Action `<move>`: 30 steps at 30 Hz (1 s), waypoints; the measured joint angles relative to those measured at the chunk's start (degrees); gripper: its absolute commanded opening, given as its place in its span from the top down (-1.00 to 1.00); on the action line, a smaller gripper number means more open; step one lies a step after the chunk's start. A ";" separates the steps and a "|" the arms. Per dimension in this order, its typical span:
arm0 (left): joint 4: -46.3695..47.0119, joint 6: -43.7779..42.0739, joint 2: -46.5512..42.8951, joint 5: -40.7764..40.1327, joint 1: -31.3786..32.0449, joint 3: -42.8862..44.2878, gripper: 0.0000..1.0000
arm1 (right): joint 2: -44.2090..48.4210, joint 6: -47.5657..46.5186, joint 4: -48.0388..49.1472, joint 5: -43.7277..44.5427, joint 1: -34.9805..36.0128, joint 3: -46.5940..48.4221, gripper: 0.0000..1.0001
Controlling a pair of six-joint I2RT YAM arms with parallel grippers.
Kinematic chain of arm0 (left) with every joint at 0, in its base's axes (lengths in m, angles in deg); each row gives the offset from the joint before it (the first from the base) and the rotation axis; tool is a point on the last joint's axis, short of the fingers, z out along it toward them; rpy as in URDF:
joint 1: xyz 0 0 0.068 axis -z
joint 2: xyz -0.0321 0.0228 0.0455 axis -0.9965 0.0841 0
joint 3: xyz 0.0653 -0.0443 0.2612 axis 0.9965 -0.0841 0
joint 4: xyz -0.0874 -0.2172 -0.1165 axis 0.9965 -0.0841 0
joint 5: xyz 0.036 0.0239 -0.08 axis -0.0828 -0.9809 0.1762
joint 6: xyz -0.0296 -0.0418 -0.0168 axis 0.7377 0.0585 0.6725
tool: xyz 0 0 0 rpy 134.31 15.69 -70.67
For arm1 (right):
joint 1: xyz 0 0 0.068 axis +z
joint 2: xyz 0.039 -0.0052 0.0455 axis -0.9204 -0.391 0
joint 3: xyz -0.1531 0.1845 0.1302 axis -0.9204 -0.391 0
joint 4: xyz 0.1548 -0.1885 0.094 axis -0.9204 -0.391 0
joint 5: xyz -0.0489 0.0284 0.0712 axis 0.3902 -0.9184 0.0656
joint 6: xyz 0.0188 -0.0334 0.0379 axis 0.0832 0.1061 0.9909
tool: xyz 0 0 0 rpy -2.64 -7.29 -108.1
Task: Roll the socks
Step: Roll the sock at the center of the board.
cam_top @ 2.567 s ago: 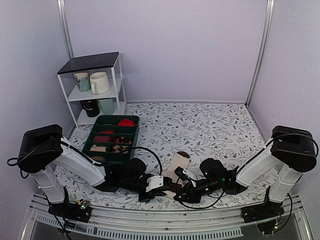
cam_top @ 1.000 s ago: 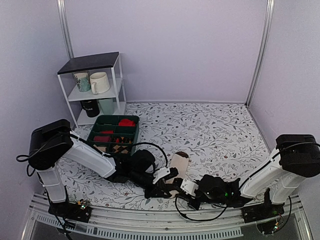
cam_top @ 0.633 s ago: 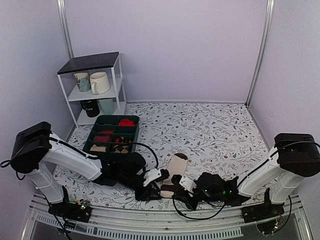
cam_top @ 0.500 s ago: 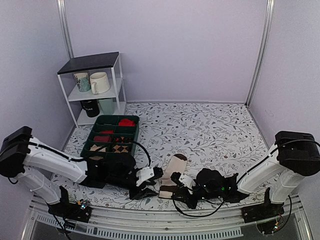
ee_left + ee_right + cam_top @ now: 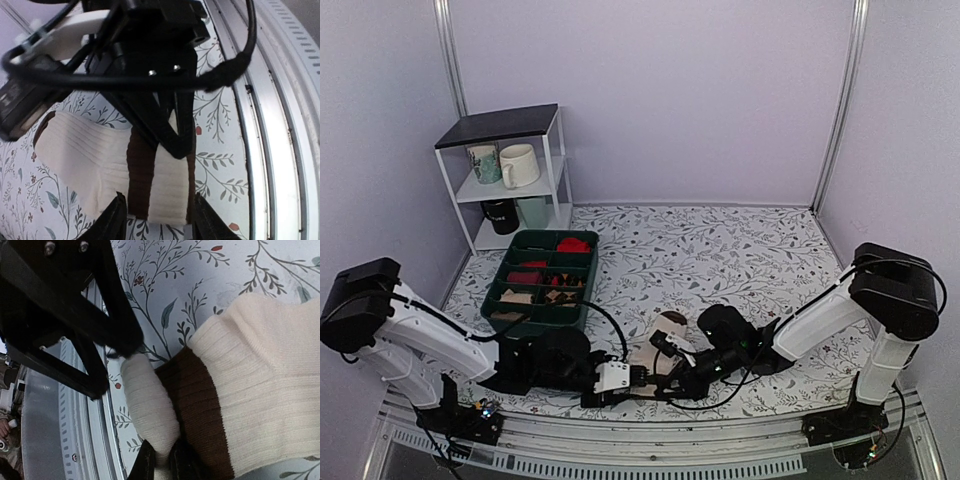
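**Socks pinched near the front edge of the surface**

From my console, the socks (image 5: 663, 328) lie on the floral-print surface (image 5: 750, 260) close to its near edge, between the two arms. They are cream knit with wide dark brown bands, and a dark brown end points away from me.

The right pincer (image 5: 660, 368) is clamped on a fold of them. The left pincer (image 5: 632, 384) stands with its jaws apart, astride their near end.

The top view gives me only a pale strip between black hardware. The left wrist view shows the socks (image 5: 95, 160) with fine lengthwise ribs and a brown band, the other pincer's black fingers pressing onto the fabric. The right wrist view shows the socks (image 5: 260, 385) turned over into a thick, rounded cream roll beside a brown band, nipped between that pincer's tips.
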 measured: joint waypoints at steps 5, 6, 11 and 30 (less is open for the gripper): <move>1.90 -1.84 5.62 -1.68 1.22 2.38 0.13 | -1.75 -0.02 -2.99 -3.54 -0.72 2.78 1.00; 2.19 -1.97 6.25 -2.03 1.25 2.80 0.15 | -1.86 -0.04 -3.39 -3.89 -0.85 2.97 1.00; 2.73 -1.79 8.13 -3.08 1.46 3.61 0.20 | -2.01 -0.22 -4.02 -4.83 -1.22 3.23 1.00; 3.61 2.51 6.80 -5.53 3.10 0.61 0.60 | -2.73 -0.42 -4.20 -6.78 -1.97 3.61 1.00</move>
